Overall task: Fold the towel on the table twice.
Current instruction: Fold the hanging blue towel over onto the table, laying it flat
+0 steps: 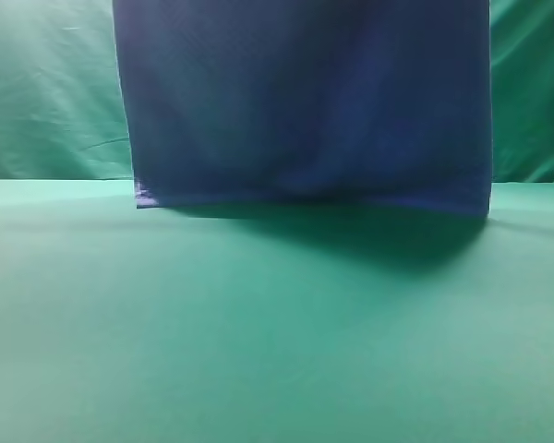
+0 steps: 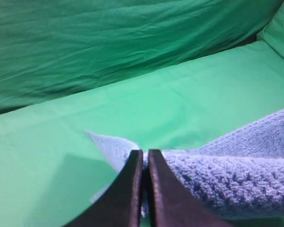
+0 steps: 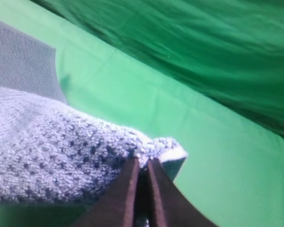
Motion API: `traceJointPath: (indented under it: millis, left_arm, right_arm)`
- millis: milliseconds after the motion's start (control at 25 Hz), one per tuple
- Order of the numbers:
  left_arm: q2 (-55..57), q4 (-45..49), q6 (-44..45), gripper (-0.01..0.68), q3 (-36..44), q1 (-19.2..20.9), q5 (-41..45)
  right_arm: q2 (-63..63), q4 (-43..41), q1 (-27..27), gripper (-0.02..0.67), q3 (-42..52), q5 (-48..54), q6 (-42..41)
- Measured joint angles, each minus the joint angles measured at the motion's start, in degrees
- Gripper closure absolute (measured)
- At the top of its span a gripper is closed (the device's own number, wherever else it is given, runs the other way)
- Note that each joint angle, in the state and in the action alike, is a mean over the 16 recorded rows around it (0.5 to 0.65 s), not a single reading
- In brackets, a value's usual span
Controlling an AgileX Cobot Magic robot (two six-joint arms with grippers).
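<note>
The blue-grey waffle-weave towel (image 1: 305,101) hangs like a curtain in the exterior high view, its lower edge just touching or hovering over the far part of the green table (image 1: 258,332). Neither gripper shows in that view. In the left wrist view my left gripper (image 2: 145,158) is shut on a corner of the towel (image 2: 227,175), which drapes off to the right. In the right wrist view my right gripper (image 3: 143,165) is shut on another corner of the towel (image 3: 52,151), the cloth spreading left, above the table (image 3: 213,156).
A wrinkled green backdrop cloth (image 1: 46,92) hangs behind the table and fills the top of both wrist views (image 2: 109,42). The towel throws a dark shadow (image 1: 369,231) on the table below its lower edge.
</note>
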Motion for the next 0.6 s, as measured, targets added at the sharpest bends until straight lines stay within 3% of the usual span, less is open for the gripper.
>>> traceJointPath:
  millis: [600]
  left_arm:
    - [-19.25, -4.43, 0.41, 0.673, 32.11, 0.00, -6.88]
  right_arm:
    - [-16.05, 0.28, 0.00, 0.649, 23.73, -3.67, 0.18]
